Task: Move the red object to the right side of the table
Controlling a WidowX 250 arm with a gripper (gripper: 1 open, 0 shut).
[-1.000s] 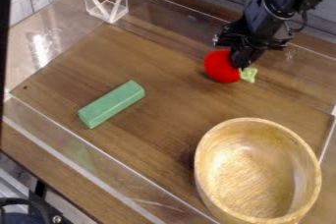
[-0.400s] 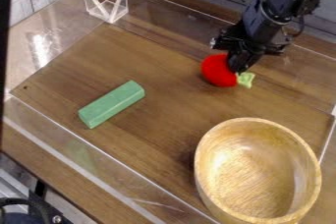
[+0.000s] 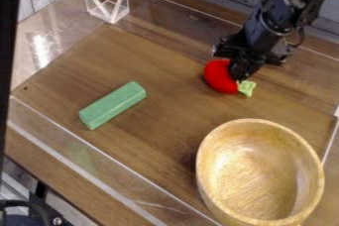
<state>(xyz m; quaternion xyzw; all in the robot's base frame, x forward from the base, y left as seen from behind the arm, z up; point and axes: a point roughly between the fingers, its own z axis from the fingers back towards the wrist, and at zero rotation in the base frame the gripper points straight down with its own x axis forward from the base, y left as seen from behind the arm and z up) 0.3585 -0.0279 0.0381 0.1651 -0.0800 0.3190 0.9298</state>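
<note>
The red object [image 3: 221,74] is a small red toy fruit with a light-green stem [image 3: 248,88], lying on the brown wood table [image 3: 159,61] toward its far right. My black gripper [image 3: 245,67] comes down from the upper right and its fingertips press against the fruit's right side, by the stem. The jaws look shut, and the fruit seems to sit beside the fingertips rather than between them.
A green rectangular block [image 3: 111,104] lies left of centre. A round wooden bowl [image 3: 260,175] sits at the near right. Low clear acrylic walls [image 3: 79,166] edge the table, and a clear stand [image 3: 106,4] sits at the far left corner.
The gripper and the red fruit have shifted slightly down and toward the near side together. The block and bowl have not moved.
</note>
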